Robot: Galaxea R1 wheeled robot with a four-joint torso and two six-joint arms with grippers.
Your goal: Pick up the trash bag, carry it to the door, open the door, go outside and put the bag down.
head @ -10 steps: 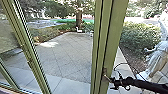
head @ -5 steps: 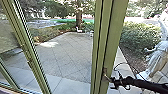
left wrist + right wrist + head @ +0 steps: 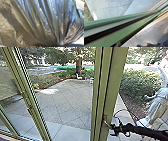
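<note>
Green door (image 3: 110,92) stands upright in my head view, and at its handle (image 3: 105,119) I see my right claw (image 3: 111,127); I can't tell if it is apart, together or clamped. Paving (image 3: 67,102) lies outside, with bushes (image 3: 138,82) and a pale statue (image 3: 157,103) at the right. The left wrist view puts the shiny trash bag (image 3: 37,25) right up close, its folds drawn together; how the left claw stands, I can't tell. My right wrist view looks along the green door edge, paving beyond it.
</note>
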